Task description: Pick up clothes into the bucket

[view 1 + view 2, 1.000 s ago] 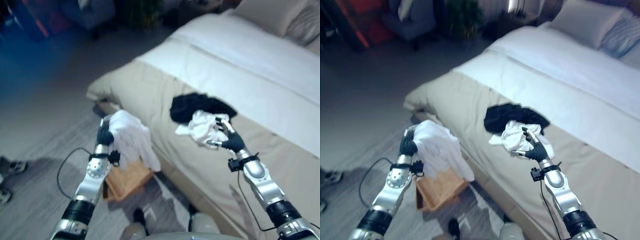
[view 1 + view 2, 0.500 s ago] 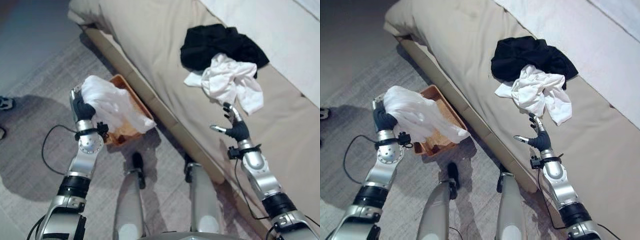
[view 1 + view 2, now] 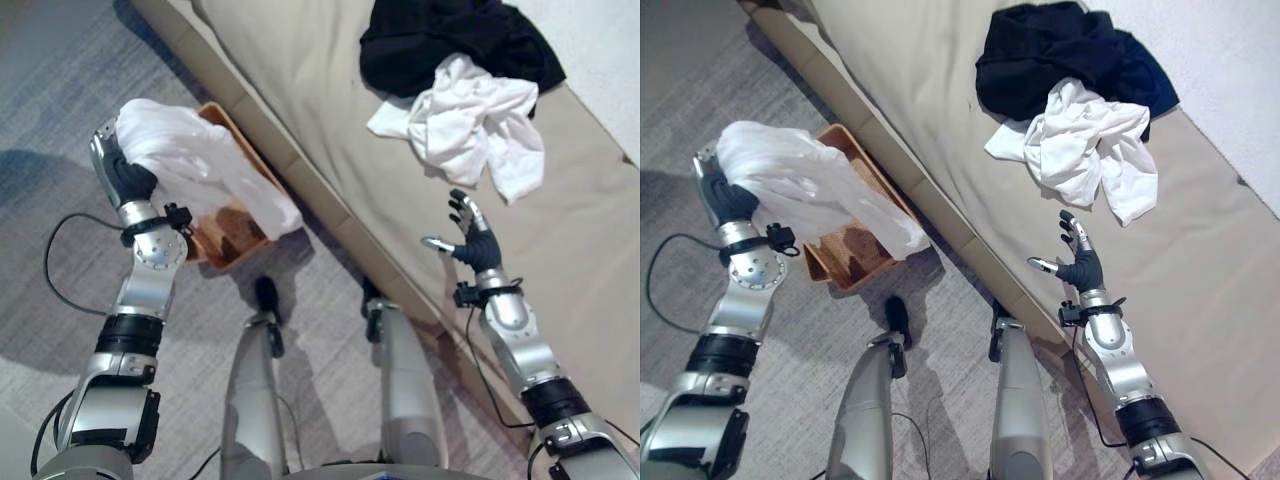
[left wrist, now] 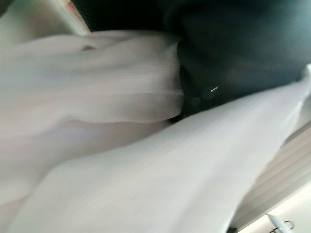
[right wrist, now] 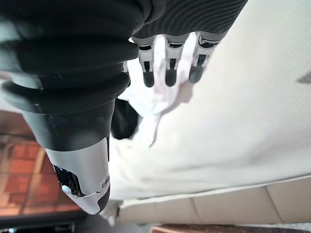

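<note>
At the left of the frame, the left hand grips a crumpled white cloth garment, which hangs over a brown woven bucket on the grey floor. On the beige bed, upper right, a white shirt overlaps a black garment. Below them, the right hand hovers with fingers spread wide, holding nothing.

The wicker bucket is being draped over by the white garment — its mouth mostly blocked; bare bed is lying open toward the clothes pile.
</note>
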Robot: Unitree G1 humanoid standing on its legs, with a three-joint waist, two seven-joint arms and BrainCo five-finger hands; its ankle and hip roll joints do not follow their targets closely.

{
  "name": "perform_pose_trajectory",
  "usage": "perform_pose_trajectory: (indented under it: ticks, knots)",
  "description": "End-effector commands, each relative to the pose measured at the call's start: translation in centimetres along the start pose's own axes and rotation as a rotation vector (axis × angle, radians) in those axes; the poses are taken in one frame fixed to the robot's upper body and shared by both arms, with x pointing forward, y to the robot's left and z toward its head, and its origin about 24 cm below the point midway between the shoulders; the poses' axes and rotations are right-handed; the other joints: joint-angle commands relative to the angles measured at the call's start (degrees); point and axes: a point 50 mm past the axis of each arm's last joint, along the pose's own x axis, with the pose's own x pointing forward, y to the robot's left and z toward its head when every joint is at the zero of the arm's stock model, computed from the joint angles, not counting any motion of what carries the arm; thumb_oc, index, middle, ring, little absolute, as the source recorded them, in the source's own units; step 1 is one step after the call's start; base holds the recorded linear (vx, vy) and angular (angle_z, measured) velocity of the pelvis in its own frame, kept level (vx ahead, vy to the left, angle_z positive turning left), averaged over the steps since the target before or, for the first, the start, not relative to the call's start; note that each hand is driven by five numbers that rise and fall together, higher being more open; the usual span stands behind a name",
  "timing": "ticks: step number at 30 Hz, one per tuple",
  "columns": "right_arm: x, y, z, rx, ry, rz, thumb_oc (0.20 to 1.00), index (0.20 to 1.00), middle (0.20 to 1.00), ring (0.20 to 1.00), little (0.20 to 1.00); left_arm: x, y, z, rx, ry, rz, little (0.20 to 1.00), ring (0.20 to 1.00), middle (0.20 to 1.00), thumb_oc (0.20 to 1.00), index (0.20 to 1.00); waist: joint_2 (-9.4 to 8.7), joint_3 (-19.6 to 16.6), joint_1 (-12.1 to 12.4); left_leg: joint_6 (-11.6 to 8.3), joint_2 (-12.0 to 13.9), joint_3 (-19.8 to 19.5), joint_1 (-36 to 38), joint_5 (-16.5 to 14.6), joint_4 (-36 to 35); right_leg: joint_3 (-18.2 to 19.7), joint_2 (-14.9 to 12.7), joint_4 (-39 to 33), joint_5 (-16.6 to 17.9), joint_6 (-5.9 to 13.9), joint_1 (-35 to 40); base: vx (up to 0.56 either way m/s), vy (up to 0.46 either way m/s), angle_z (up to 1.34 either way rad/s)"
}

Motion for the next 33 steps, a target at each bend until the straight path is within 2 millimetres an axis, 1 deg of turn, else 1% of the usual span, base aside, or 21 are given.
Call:
perform_pose_trajectory:
  ticks: [1, 3, 4, 5, 10, 13, 16, 19, 23, 26, 31, 32, 33]
  knots:
    - [0.0, -0.2, 2.8, 0.05, -0.163, -0.015, 1.0, 1.0, 1.0, 1.0, 1.0, 1.8, 0.8, 1.4, -0.018, -0.061, 0.083, 0.2, 0.2, 0.2, 0.2, 0.2, 0.15, -3.24, -0.16, 0.34, -0.04, -2.87, -3.1, -1.69, 1.52, 2.35, -0.5, -1.69, 5.55, 3.56, -1.97, -0.03, 0.006, -0.06]
    - [0.1, -0.3, 3.3, 0.053, -0.187, -0.025, 1.0, 1.0, 1.0, 1.0, 1.0, 2.5, 0.5, 1.6, -0.007, -0.058, 0.086, 0.2, 0.2, 0.2, 0.2, 0.2, 0.07, -3.19, -0.63, 0.42, 0.04, -3.03, -5.66, -1.87, 2.66, 2.59, -0.46, -0.99, 5.6, 3.56, -4.17, -0.02, 0.001, -0.02]
    - [0.1, -0.3, 3.3, 0.053, -0.187, -0.025, 1.0, 1.0, 1.0, 1.0, 1.0, 2.5, 0.5, 1.6, -0.007, -0.059, 0.085, 0.2, 0.2, 0.2, 0.2, 0.2, 0.07, -3.23, -0.61, 0.42, 0.04, -3.04, -5.74, -1.88, 2.7, 2.59, -0.46, -0.96, 5.59, 3.56, -4.24, 0.0, 0.0, 0.0]
    - [0.2, -0.4, 4.1, 0.061, -0.222, -0.028, 1.0, 1.0, 1.0, 1.0, 1.0, 3.1, 0.3, 2.0, 0.013, -0.072, 0.081, 0.2, 0.2, 0.2, 0.2, 0.2, 0.07, -2.99, -1.12, 0.42, 0.16, -3.28, -8.15, -1.93, 3.55, 3.02, -0.34, -0.41, 5.76, 3.57, -6.65, 0.0, 0.0, 0.0]
    - [0.2, -0.5, 5.2, 0.065, -0.276, -0.034, 1.0, 1.0, 1.0, 1.0, 1.0, 4.1, 0.5, 1.9, 0.079, -0.061, 0.098, 0.2, 0.2, 0.2, 0.2, 0.2, -0.2, -3.06, -1.91, 0.46, 0.64, -3.73, -13.85, -2.07, 5.73, 3.71, 0.23, 1.31, 5.96, 3.68, -12.05, 0.0, 0.011, -0.01]
    - [0.1, -0.6, 5.6, 0.085, -0.294, -0.049, 1.0, 1.0, 1.0, 1.0, 1.0, 4.3, 0.3, 1.4, 0.087, -0.014, 0.108, 0.2, 0.2, 0.2, 0.2, 0.2, -0.27, -3.44, -2.42, 0.66, 0.54, -3.71, -16.74, -2.31, 6.99, 4.19, 0.52, 2.37, 6.05, 3.7, -15.1, 0.01, 0.007, -0.07]
    - [-0.1, -0.6, 5.8, 0.107, -0.307, -0.05, 1.0, 1.0, 1.0, 1.0, 1.0, 4.6, 0.3, 0.0, 0.13, 0.065, 0.106, 0.2, 0.2, 0.2, 0.2, 0.2, -0.41, -4.06, -3.09, 0.8, 0.41, -3.97, -19.25, -2.64, 8.64, 4.38, 0.75, 3.74, 5.84, 3.54, -17.64, 0.0, 0.004, -0.02]
    - [-0.3, -0.7, 6.0, 0.105, -0.312, -0.047, 1.0, 1.0, 1.0, 1.0, 1.0, 4.5, 0.2, -0.3, 0.137, 0.088, 0.095, 0.2, 0.2, 0.2, 0.2, 0.2, -0.35, -4.68, -3.33, 0.82, 0.32, -4.01, -20.4, -2.84, 9.58, 4.53, 0.91, 4.7, 5.52, 3.41, -19.02, 0.0, 0.005, -0.01]
    - [-0.8, -1.2, 5.9, 0.098, -0.309, -0.041, 1.0, 1.0, 1.0, 1.0, 1.0, 4.4, 0.0, -1.3, 0.172, 0.148, 0.044, 0.2, 0.2, 0.2, 0.2, 0.2, -0.24, -5.95, -3.64, 0.83, 0.26, -4.31, -21.98, -3.18, 10.73, 4.66, 1.42, 5.81, 5.03, 3.17, -20.87, 0.0, 0.0, 0.0]
    - [-0.9, -1.1, 5.9, 0.098, -0.305, -0.032, 1.0, 1.0, 1.0, 1.0, 1.0, 4.9, -0.1, -1.1, 0.183, 0.158, 0.046, 0.2, 0.2, 0.2, 0.2, 0.2, -0.13, -6.72, -3.9, 0.72, 0.3, -4.59, -23.1, -3.19, 11.19, 4.69, 1.65, 6.01, 5.05, 3.17, -21.95, 0.0, 0.0, 0.0]
    - [-1.1, -1.2, 6.2, 0.095, -0.32, -0.019, 1.0, 1.0, 1.0, 1.0, 1.0, 5.4, 0.2, -1.6, 0.207, 0.2, 0.054, 0.2, 0.2, 0.2, 0.2, 0.2, -0.17, -7.7, -4.3, 0.65, 0.59, -4.68, -24.06, -3.07, 11.16, 4.76, 2.05, 5.62, 5.32, 3.23, -22.71, 0.0, 0.0, 0.0]
    - [-1.1, -1.3, 6.2, 0.095, -0.318, -0.016, 1.0, 1.0, 1.0, 1.0, 1.0, 5.6, 0.1, -1.2, 0.192, 0.188, 0.047, 0.2, 0.2, 0.2, 0.2, 0.2, -0.11, -7.85, -4.3, 0.68, 0.57, -4.69, -24.13, -3.08, 11.23, 4.74, 2.08, 5.73, 5.37, 3.28, -22.88, -0.01, 0.003, -0.05]
    - [-1.1, -1.4, 6.2, 0.095, -0.319, -0.02, 1.0, 1.0, 1.0, 1.0, 1.0, 5.7, 0.2, -1.1, 0.188, 0.182, 0.045, 1.0, 1.0, 1.0, 1.0, 1.0, -0.08, -7.86, -4.26, 0.68, 0.53, -4.67, -24.13, -3.11, 11.26, 4.69, 2.03, 5.7, 5.34, 3.3, -22.91, -0.01, 0.008, -0.03]
